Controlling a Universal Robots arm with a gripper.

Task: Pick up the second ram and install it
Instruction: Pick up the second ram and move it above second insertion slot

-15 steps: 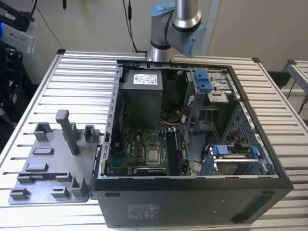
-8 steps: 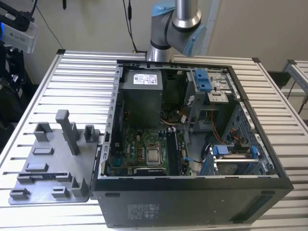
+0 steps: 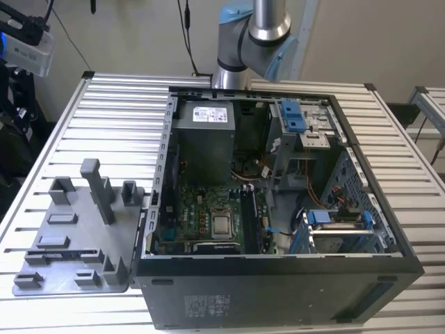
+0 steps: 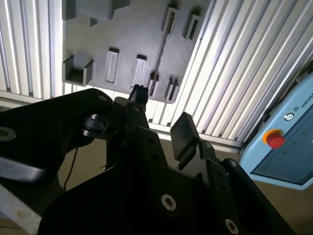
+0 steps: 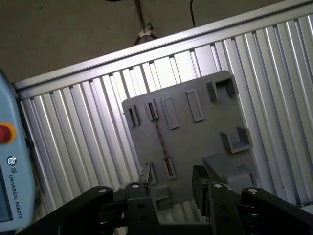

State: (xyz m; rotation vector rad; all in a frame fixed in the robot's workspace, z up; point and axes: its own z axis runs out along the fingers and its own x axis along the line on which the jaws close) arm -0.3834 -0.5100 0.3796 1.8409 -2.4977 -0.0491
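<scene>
The second ram (image 5: pixel 159 134) is a thin dark stick standing on edge between slotted holders of the grey fixture plate (image 5: pixel 195 142). In the second wrist view the ram (image 4: pixel 163 46) shows as a narrow dark line on the same plate (image 4: pixel 127 34). My gripper (image 5: pixel 172 177) hangs well above the plate, open, with nothing between its black fingers (image 5: pixel 200 181). The second wrist view also shows the gripper (image 4: pixel 161 110) open and apart from the ram. In the exterior view the fixture plate (image 3: pixel 69 229) lies on the exterior view's left of the open computer case (image 3: pixel 278 271).
The case holds a power supply (image 3: pixel 204 139), a motherboard with a processor socket (image 3: pixel 221 224) and blue drive brackets (image 3: pixel 334 217). Everything rests on a slatted aluminium table (image 3: pixel 111 118). A teach pendant (image 4: pixel 288 142) with a red button lies off the table edge.
</scene>
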